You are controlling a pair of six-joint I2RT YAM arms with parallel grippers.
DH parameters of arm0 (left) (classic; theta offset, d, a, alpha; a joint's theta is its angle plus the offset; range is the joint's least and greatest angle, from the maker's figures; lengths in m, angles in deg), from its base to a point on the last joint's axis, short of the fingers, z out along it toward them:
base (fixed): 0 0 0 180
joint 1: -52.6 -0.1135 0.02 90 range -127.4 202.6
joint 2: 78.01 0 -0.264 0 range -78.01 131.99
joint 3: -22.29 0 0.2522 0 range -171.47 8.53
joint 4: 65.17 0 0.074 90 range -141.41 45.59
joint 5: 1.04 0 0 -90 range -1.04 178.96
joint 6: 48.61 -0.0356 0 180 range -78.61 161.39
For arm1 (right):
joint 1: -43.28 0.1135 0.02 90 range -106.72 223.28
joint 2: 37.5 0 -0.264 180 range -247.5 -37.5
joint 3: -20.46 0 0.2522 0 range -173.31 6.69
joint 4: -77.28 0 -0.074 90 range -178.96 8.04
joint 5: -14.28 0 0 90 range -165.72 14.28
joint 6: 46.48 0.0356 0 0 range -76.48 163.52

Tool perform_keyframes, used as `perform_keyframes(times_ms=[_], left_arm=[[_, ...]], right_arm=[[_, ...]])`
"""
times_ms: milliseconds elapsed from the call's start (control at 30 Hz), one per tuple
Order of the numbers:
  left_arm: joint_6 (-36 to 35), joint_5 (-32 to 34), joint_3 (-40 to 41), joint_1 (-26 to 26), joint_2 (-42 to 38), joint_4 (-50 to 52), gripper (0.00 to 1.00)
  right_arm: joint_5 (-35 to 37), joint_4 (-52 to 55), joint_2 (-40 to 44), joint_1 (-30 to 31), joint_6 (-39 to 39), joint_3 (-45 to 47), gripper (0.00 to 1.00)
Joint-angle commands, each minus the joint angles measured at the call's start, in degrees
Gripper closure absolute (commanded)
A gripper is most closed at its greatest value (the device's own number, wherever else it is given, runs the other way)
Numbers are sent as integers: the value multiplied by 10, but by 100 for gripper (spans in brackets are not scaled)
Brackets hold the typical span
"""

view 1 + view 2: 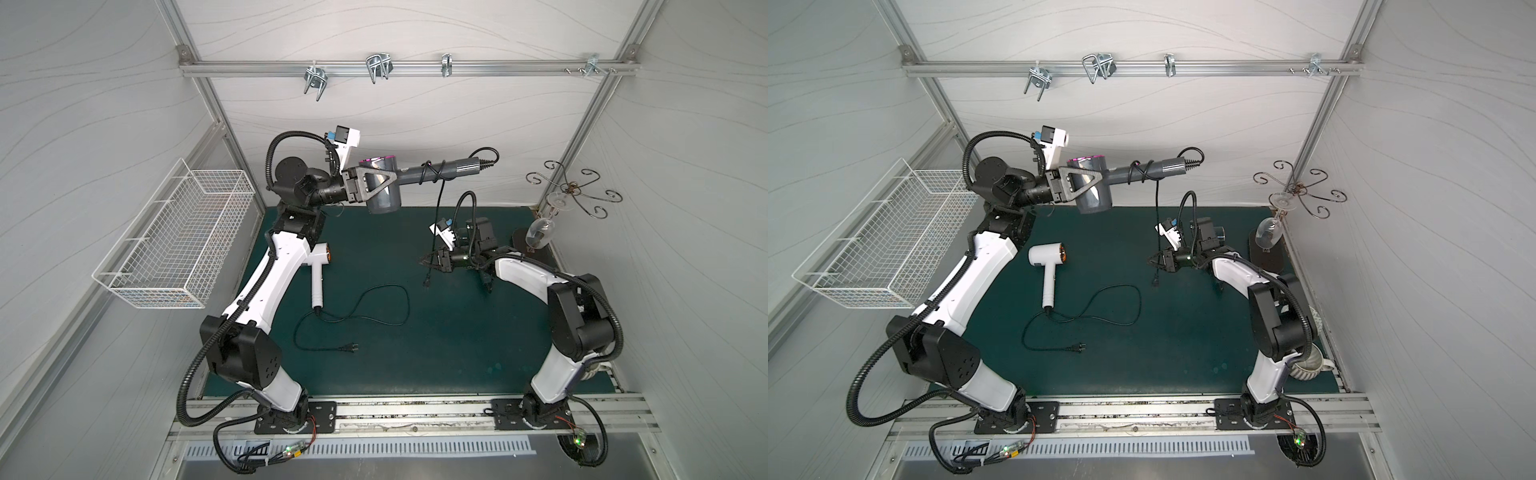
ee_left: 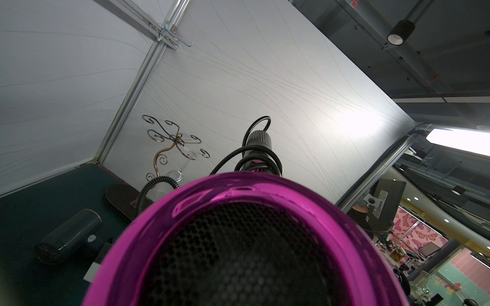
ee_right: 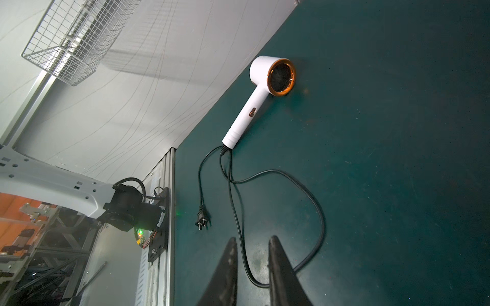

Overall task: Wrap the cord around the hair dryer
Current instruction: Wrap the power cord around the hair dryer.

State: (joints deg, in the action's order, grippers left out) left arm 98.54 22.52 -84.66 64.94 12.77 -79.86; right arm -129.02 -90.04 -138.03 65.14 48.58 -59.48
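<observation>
**Top views.** Grey hair dryer (image 1: 386,203): raised above the green mat (image 1: 415,353), its barrel clamped between the wide-set fingers of the left gripper (image 1: 382,185), handle pointing toward the right arm's side. Cord (image 1: 437,208): a few turns round the handle, the rest hanging straight down. Plug (image 1: 426,283): dangling just beside the right gripper (image 1: 428,261); whether cord and gripper touch cannot be told. White hair dryer (image 1: 1046,266): flat on the mat near the left arm.

**Left wrist view.** Magenta rim (image 2: 238,190) of the held dryer, with black mesh inside, fills the foreground; the cord turns show on the handle beyond. Black hair dryer (image 2: 69,235): on the mat, round badge illegible.

**Right wrist view.** Right gripper's fingers (image 3: 230,265): a narrow gap apart, holding nothing. White dryer's cord (image 3: 318,212): looped loose on the mat behind them, ending in a two-pin plug (image 3: 202,218).
</observation>
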Motion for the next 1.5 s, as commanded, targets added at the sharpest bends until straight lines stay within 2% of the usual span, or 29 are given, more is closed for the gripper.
perform_keyframes(times_ms=[0,400,600,767,933,1067,1233,1467], left_arm=[[34,17,-20,-7,-19,-93,100],[36,23,-13,-23,-25,-96,100],[32,27,-4,-38,-25,-92,100],[4,43,7,-55,-26,-52,100],[-16,77,19,-79,-22,-20,100],[-47,110,29,-94,-18,13,100],[-215,176,18,-96,-22,223,100],[-362,240,9,-95,3,407,100]], right_arm=[[-22,-34,18,-4,21,9,80],[-22,-67,25,-17,61,49,84],[-22,-62,33,-34,83,63,99],[18,-16,69,-30,70,80,100],[108,95,130,10,14,95,100],[213,199,173,85,-30,93,100],[363,344,223,191,-44,57,100],[505,592,229,316,-62,-97,100]])
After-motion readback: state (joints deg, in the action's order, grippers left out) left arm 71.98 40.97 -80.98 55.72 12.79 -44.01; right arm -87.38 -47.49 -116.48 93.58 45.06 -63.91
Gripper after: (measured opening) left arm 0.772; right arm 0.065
